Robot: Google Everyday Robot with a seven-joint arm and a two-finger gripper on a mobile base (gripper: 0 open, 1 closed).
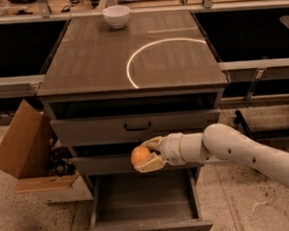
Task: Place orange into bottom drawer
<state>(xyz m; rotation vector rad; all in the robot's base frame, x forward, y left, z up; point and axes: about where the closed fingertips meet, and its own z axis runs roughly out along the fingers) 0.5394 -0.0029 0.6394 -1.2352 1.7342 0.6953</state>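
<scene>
The orange [139,155] is held in my gripper [147,154], whose cream fingers close on it from above and below. The white arm reaches in from the right. The gripper and orange hang in front of the middle drawer's front [103,164], just above the back part of the open bottom drawer [145,200]. The bottom drawer is pulled out, a deep grey box with nothing visible inside, its front panel at the lower edge of the view.
A white bowl [116,16] stands at the back of the cabinet top [93,62]. The top drawer [135,126] with its black handle is shut. An open cardboard box [27,148] sits on the floor to the left.
</scene>
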